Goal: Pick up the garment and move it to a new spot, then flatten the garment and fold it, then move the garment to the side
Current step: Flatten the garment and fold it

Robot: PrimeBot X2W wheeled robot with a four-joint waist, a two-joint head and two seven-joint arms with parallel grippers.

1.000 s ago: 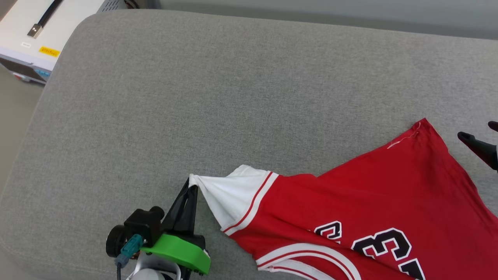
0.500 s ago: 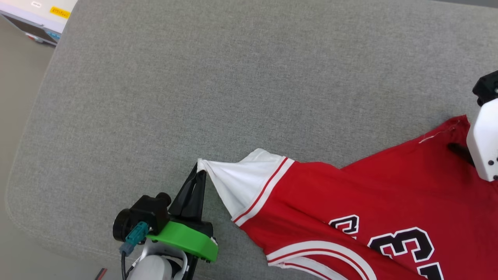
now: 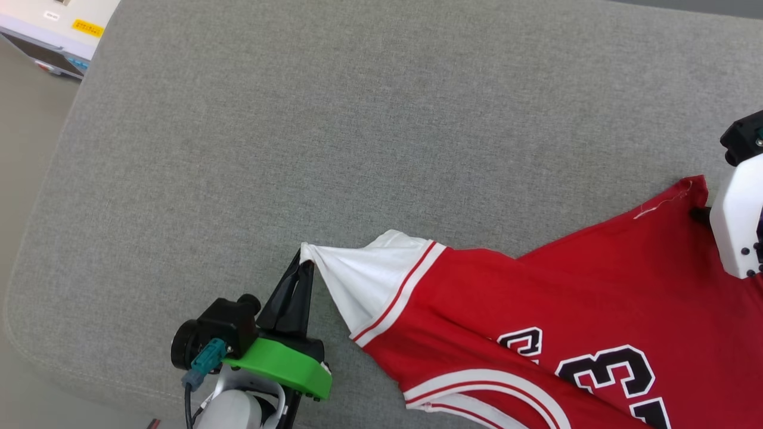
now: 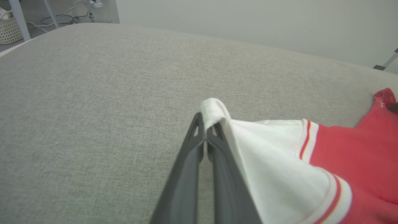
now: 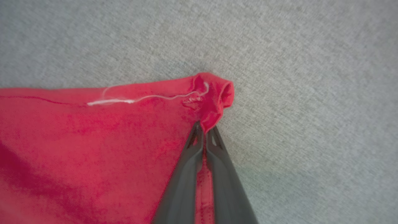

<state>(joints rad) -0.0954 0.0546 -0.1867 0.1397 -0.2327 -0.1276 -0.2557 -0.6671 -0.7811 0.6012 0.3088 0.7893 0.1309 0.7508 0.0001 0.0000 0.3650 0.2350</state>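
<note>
The garment [image 3: 566, 292], a red jersey with white sleeves and black lettering, lies spread over the lower right of the grey cushion [image 3: 357, 131]. My left gripper [image 3: 303, 263] is shut on the tip of its white sleeve [image 4: 214, 113], which is pulled taut into a point. At the right edge of the head view my right gripper [image 3: 698, 213] is mostly hidden behind its white wrist housing. In the right wrist view that gripper [image 5: 203, 129] is shut on the bunched red hem corner [image 5: 213, 95], where a loose white thread shows.
A white device [image 3: 56, 27] with a yellow label sits off the cushion's far left corner. The cushion's rounded left edge [image 3: 24, 250] drops to the floor. In the left wrist view a wicker basket [image 4: 9, 29] and cables lie beyond the cushion.
A second ago the right gripper stood open beside the red hem corner; now it is shut on it. The head camera has shifted. The left gripper still holds the sleeve.
</note>
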